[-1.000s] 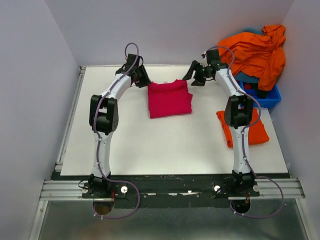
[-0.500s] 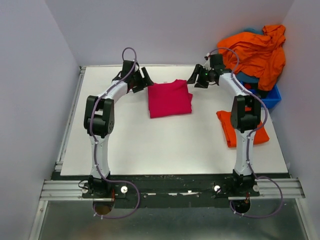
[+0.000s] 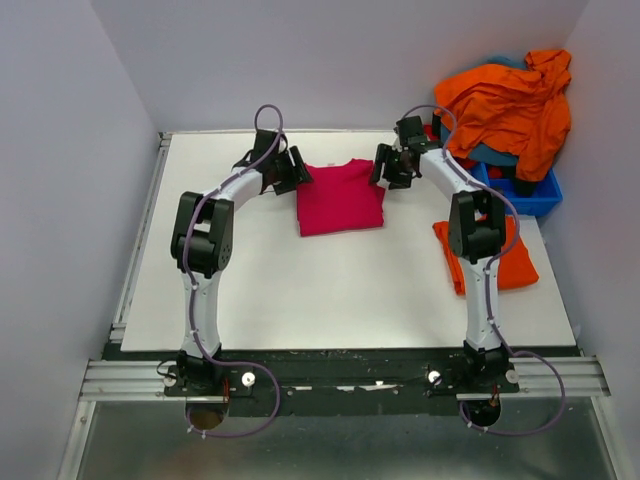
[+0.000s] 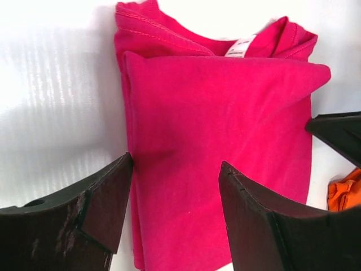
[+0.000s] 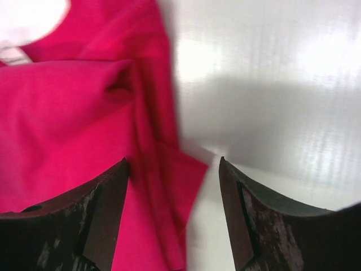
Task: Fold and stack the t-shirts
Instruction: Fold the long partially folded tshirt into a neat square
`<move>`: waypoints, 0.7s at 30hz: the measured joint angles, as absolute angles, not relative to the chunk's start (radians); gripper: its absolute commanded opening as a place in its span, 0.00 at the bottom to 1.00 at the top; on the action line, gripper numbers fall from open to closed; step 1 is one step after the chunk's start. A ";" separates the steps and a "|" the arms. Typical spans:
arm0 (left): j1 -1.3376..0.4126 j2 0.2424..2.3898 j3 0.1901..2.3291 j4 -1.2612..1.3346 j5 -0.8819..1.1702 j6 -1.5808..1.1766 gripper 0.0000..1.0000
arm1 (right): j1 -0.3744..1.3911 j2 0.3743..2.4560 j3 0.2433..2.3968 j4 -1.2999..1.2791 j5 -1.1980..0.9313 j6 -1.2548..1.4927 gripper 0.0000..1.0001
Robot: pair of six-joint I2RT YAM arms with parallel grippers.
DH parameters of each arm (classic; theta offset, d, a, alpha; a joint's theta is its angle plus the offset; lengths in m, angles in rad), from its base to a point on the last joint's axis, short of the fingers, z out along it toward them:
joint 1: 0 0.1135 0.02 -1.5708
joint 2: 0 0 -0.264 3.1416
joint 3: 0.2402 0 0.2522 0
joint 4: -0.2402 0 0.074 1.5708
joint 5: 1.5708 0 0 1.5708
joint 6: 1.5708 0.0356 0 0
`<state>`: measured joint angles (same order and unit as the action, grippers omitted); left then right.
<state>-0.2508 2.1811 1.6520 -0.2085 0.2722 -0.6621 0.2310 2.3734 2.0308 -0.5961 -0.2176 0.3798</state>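
Two open grippers flank one folded pink tee

One pink tee point(image 3: 340, 197) lies folded in a neat rectangle on the white table point(image 3: 300, 280), near the middle of the far edge. One small white label point(image 4: 241, 47) shows at its collar.

Two arms reach in from the near edge. The left gripper point(image 3: 290, 170) sits at the tee's left edge. Its jaws are apart: in the left wrist view one finger is at the cloth's border and the other is over the pink fabric. The right gripper point(image 3: 388, 166) sits at the tee's right edge, its jaws also apart. In the right wrist view one finger is over the cloth and the other is over bare table. Neither gripper holds anything.

Two orange tees are in view. One folded orange tee point(image 3: 518, 265) lies flat by the right edge, partly hidden by the right arm. One loose orange tee point(image 3: 510, 100) is heaped over one blue bin point(image 3: 540, 195) at the far right corner. One patch of teal cloth point(image 3: 490, 155) shows beneath it.
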 measured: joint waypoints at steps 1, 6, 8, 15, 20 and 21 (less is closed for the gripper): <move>-0.254 2.183 1.660 -0.215 0.270 -0.661 0.69 | 0.232 2.380 2.035 -0.609 -0.190 0.374 0.73; -0.264 2.190 1.671 -0.227 0.258 -0.654 0.62 | 0.234 2.391 2.041 -0.650 -0.144 0.358 0.66; -0.266 2.197 1.672 -0.229 0.256 -0.654 0.59 | 0.235 2.392 2.042 -0.651 -0.157 0.358 0.63; -0.265 2.215 1.671 -0.235 0.255 -0.651 0.46 | 0.239 2.377 1.974 -0.595 -0.249 0.370 0.36; -0.268 2.214 1.636 -0.209 0.264 -0.652 0.34 | 0.241 2.344 1.879 -0.543 -0.314 0.395 0.06; -0.268 2.211 1.618 -0.198 0.264 -0.653 0.33 | 0.241 2.331 1.853 -0.527 -0.325 0.401 0.01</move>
<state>-0.2680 2.2112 1.6180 -0.1982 0.2638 -0.6533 0.2409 2.3306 1.8526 -0.5274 -0.3252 0.4011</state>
